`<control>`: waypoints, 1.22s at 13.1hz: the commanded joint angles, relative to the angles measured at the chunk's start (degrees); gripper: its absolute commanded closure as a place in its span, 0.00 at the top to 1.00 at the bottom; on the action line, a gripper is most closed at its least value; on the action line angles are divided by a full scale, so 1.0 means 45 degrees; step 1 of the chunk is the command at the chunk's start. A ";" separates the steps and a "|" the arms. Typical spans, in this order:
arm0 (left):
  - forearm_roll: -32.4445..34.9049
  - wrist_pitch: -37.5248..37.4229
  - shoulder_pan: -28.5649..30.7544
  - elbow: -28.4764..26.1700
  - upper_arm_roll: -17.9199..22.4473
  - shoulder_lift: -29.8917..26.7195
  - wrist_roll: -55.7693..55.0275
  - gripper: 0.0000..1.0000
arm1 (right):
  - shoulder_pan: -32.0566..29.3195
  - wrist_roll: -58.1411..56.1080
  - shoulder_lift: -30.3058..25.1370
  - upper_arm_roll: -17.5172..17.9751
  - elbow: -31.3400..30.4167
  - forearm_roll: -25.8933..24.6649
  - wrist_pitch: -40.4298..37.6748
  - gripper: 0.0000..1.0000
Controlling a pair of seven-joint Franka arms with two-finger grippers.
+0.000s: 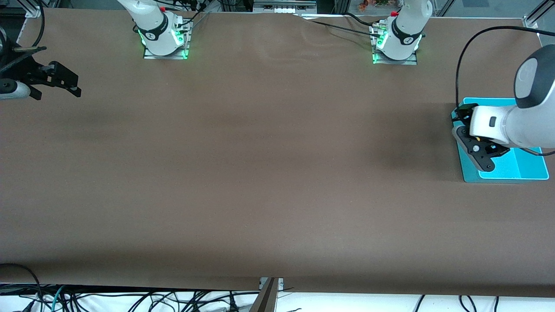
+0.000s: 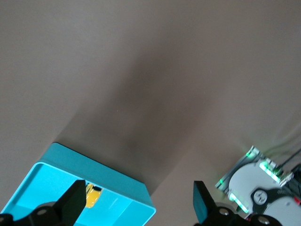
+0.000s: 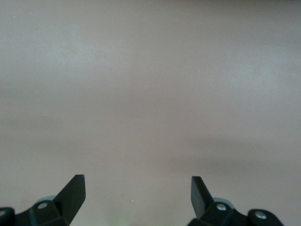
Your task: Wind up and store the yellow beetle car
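Note:
The yellow beetle car (image 2: 92, 196) lies inside the teal bin (image 2: 108, 176), partly hidden by one finger of my left gripper. In the front view only a speck of yellow (image 1: 477, 139) shows under the left hand. The bin (image 1: 503, 177) stands at the left arm's end of the table. My left gripper (image 1: 467, 135) is open and empty over the bin's edge; in its own wrist view (image 2: 138, 188) the jaws stand wide apart and the car shows between them, far below. My right gripper (image 1: 60, 82) is open and empty, waiting above the right arm's end of the table, over bare cloth (image 3: 137, 181).
A brown cloth (image 1: 269, 164) covers the table. The two arm bases (image 1: 164, 41) (image 1: 396, 47) stand along the edge farthest from the front camera. A black cable (image 1: 459, 65) loops above the bin. Loose cables (image 1: 130, 299) hang past the edge nearest that camera.

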 commanded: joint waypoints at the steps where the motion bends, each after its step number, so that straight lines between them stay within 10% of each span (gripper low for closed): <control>1: -0.0142 -0.0148 -0.1387 -0.0136 0.0434 -0.1145 -0.2665 1.00 | -0.0013 0.0139 0.0104 0.0037 0.0287 -0.0127 -0.0061 0.99; 9: -0.2054 0.3972 -0.3090 -0.4354 0.3303 -0.4623 -0.8943 1.00 | 0.0006 0.0159 0.0084 0.0075 0.0287 -0.0088 -0.0041 0.99; 16: -0.2349 0.3877 -0.3364 -0.4436 0.3834 -0.4684 -0.8905 1.00 | 0.0006 0.0159 0.0123 0.0076 0.0287 -0.0126 0.0095 0.99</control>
